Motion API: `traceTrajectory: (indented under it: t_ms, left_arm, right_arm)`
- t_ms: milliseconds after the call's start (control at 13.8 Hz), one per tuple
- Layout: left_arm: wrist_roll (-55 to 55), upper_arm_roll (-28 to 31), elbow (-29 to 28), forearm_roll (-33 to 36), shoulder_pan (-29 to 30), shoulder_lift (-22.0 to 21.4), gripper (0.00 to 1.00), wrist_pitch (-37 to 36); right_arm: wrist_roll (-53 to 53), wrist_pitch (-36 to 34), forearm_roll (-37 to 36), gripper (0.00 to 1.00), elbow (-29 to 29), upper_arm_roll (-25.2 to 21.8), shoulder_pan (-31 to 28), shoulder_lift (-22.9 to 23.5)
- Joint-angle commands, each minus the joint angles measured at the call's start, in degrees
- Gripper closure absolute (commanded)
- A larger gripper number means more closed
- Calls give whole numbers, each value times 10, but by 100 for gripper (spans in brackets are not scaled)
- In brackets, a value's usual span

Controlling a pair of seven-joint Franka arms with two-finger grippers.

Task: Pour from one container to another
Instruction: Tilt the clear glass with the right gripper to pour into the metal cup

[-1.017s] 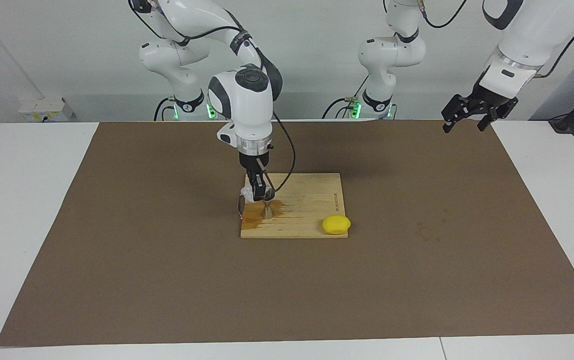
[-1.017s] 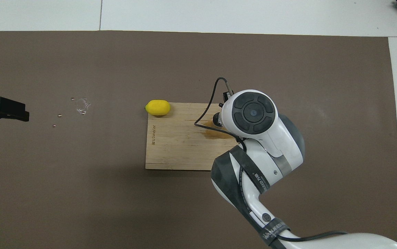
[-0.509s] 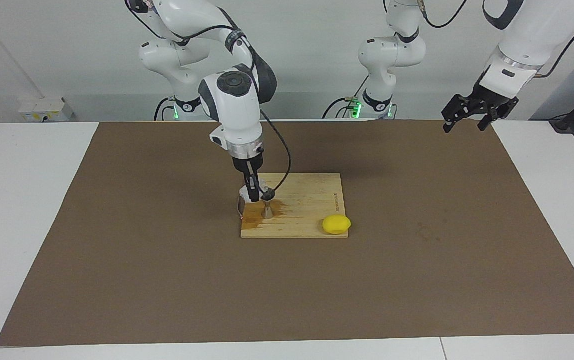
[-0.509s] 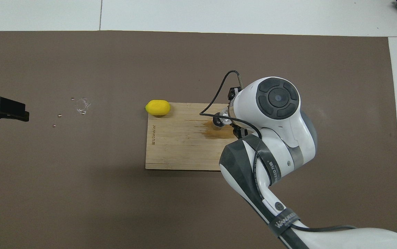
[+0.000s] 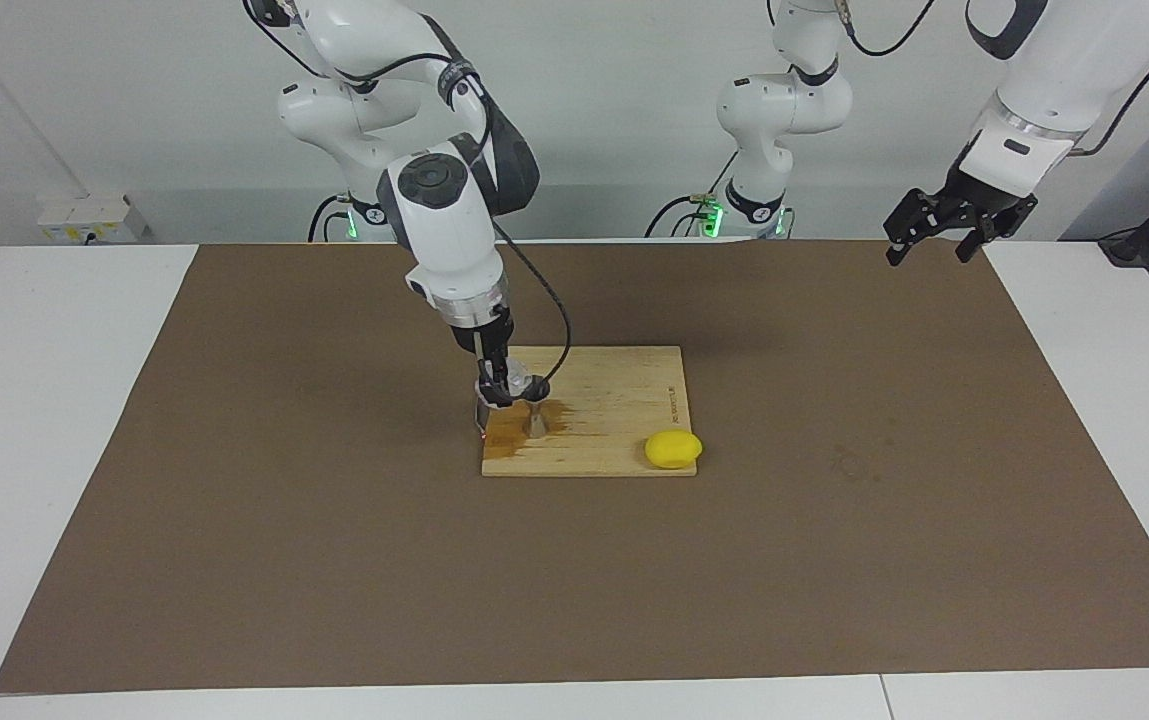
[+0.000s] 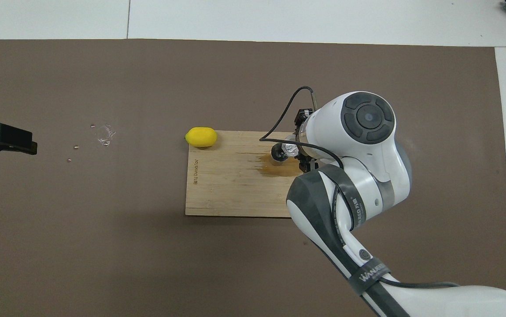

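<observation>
Right gripper (image 5: 500,392) clamped on tilted glass cup (image 5: 515,381) over metal jigger (image 5: 537,422), upright on wooden board (image 5: 614,400) near its right-arm edge, left gripper (image 5: 929,240) spread wide, waiting above table corner.

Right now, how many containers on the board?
2. The glass cup is tipped in the right gripper above the metal jigger, which stands on the board in a brown spill.
</observation>
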Motion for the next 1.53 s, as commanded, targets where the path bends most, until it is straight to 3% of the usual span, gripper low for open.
traceTrajectory:
  t_ms: [0, 218, 581, 1090, 1453]
  left_arm:
    - [1, 2, -12, 4, -2, -10, 0, 3]
    - [1, 2, -12, 4, -2, -10, 0, 3]
    - [1, 2, -12, 4, -2, -10, 0, 3]
    - [1, 2, -12, 4, -2, -10, 0, 3]
    - [1, 2, -12, 4, -2, -10, 0, 3]
  right_arm:
    - [-27, -3, 42, 100, -1, 7, -34, 4]
    - [-104, -18, 138, 100, -15, 7, -89, 0]
    - [-330, -29, 270, 100, -98, 6, -215, -18]
    - [-528, -38, 315, 100, -137, 6, -322, -1]
    - [-585, -46, 336, 100, -137, 6, -343, 24]
